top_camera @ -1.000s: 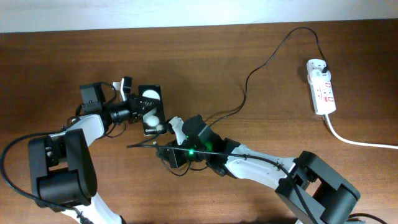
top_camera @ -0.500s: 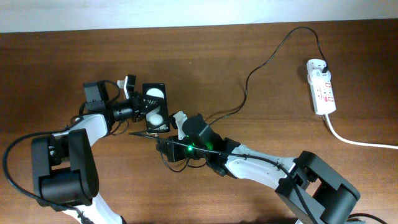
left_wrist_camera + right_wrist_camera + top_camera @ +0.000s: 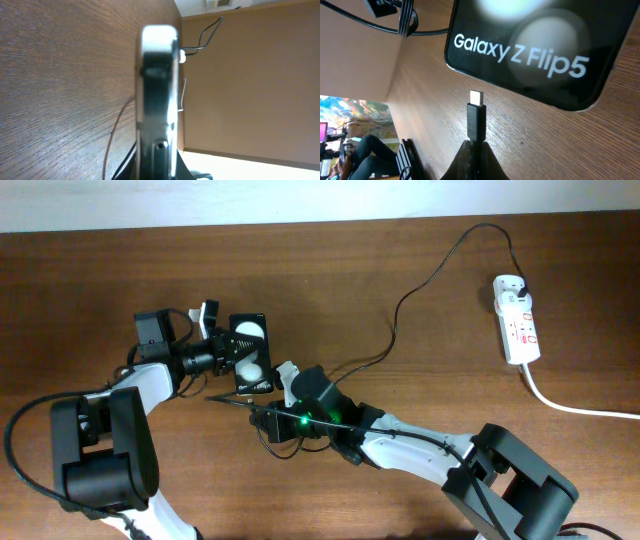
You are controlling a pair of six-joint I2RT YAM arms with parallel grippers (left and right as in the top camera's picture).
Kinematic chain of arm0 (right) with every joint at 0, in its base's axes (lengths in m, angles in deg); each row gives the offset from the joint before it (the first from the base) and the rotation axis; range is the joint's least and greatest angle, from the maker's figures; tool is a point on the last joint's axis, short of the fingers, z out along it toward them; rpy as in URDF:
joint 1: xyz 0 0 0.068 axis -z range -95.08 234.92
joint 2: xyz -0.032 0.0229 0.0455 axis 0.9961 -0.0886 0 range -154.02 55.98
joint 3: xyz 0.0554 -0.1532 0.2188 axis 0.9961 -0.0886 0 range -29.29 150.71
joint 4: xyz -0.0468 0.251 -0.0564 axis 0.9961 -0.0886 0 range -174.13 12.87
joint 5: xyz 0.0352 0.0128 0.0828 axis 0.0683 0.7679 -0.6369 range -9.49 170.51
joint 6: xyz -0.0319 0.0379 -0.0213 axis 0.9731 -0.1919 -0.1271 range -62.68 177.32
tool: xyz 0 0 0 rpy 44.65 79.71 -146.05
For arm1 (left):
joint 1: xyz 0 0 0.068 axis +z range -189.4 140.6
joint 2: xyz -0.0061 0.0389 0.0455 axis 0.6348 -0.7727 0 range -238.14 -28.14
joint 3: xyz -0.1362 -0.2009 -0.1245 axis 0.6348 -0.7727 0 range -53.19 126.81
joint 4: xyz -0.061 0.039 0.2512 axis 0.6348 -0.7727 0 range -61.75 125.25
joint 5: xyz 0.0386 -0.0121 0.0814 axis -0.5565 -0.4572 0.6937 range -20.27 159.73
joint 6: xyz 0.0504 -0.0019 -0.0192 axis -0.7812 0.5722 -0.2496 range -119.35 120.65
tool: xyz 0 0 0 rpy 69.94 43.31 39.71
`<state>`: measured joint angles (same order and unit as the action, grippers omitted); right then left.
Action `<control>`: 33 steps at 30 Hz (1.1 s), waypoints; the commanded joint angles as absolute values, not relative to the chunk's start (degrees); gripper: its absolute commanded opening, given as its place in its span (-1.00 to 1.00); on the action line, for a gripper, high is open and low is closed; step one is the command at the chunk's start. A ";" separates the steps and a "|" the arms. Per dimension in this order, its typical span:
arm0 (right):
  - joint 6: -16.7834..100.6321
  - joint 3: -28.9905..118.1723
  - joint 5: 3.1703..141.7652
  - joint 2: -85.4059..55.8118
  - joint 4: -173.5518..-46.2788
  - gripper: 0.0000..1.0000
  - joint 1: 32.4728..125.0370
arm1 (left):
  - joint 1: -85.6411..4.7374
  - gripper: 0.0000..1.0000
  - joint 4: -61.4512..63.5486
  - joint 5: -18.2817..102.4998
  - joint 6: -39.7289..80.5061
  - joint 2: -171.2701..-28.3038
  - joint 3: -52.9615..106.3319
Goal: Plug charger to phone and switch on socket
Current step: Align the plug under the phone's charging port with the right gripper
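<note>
A: How far along are you?
B: Your right claw clamps the charger, tip just short of the phone at twelve o'clock. Left claw: shut on the phone. Plugging in and switching the two-o'clock socket remain.

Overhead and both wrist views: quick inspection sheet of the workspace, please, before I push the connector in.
Surface: brown wooden table.
Job's things: phone screen up; charger connector just short of the phone's end, not inserted; socket far right, switch state unreadable.
Clutter: nothing seen.
Hands: left hand shut on the phone; right hand shut on the charger connector.
Cables: black cable runs to its plug in the socket; white cord leaves right.
Surroundings: pale wall behind the table.
</note>
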<state>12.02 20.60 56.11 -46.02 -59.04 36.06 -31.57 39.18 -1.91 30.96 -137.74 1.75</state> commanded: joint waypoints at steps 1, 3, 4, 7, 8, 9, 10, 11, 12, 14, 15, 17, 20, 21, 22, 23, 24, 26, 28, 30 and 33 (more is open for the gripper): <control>11.57 20.43 56.81 -46.02 -58.87 -0.92 35.71 | -31.52 -1.00 39.57 -4.25 31.48 -135.69 1.44; 11.57 20.43 56.85 -46.02 -58.89 -0.92 35.71 | -31.52 -1.00 39.57 -4.21 31.48 -135.69 1.44; 11.57 20.43 56.98 -46.02 -58.87 -0.92 35.71 | -31.52 -1.00 39.57 -4.21 31.50 -135.69 1.44; 9.82 20.43 58.77 -46.02 -58.78 -0.92 35.86 | -31.52 -1.00 39.57 -4.23 31.50 -135.69 1.44; 9.84 20.43 58.75 -46.02 -58.76 -0.92 35.86 | -31.52 -1.00 39.57 -4.23 31.50 -135.69 1.44; 9.82 20.43 58.73 -46.02 -58.76 -0.92 35.86 | -31.52 -1.00 39.57 -4.25 31.50 -135.69 1.44; 9.82 20.43 58.75 -46.02 -58.69 -0.92 35.86 | -31.52 -1.00 39.57 -4.25 31.50 -135.69 1.44; 9.79 20.43 58.75 -46.02 -58.58 -0.92 35.88 | -31.52 -1.00 39.55 -4.25 31.50 -135.69 1.44; 9.79 20.43 58.73 -46.02 -58.13 -0.92 35.86 | -31.52 -1.00 39.55 -4.25 31.50 -135.69 1.44; 7.19 20.43 58.77 -46.02 -57.10 -0.92 35.93 | -31.52 -1.00 39.57 -4.25 31.50 -135.69 1.44; 7.17 20.43 58.82 -46.02 -56.62 -0.92 35.93 | -31.52 -1.00 39.55 -4.25 31.50 -135.69 1.44; 7.04 20.43 59.43 -46.02 -56.57 -0.92 35.93 | -31.52 -1.00 39.55 -4.32 31.68 -135.69 1.44; 5.58 20.43 60.26 -46.02 -56.51 -0.92 36.01 | -31.46 -1.00 39.57 -4.49 34.98 -135.69 1.44; 5.55 20.43 60.20 -46.02 -56.55 -0.92 36.30 | -31.46 -1.00 39.59 -4.49 36.55 -135.69 1.44; 5.53 20.43 59.82 -46.02 -56.75 -0.92 37.00 | -31.46 -1.00 39.59 -4.49 37.32 -135.69 1.44; 5.55 20.43 58.62 -46.02 -56.73 -0.92 37.83 | -31.46 -1.00 39.57 -4.51 37.32 -135.69 1.44; 5.55 20.43 56.59 -46.02 -56.62 -0.92 38.83 | -31.46 -1.00 39.59 -4.51 37.32 -135.69 1.44; 5.58 20.43 51.78 -46.02 -55.74 -0.92 40.80 | -31.37 -1.00 39.59 -4.49 37.29 -135.69 1.44; 5.66 20.43 49.16 -46.02 -55.17 -0.92 41.17 | -31.37 -1.00 39.81 -4.47 37.29 -135.69 1.44; 6.14 20.32 45.66 -46.02 -55.63 -0.92 40.54 | -31.37 -1.00 41.08 -4.47 37.29 -135.69 1.44; 6.21 17.52 42.56 -45.82 -54.04 -0.92 39.16 | -31.35 -1.00 42.68 -4.47 37.29 -135.69 1.44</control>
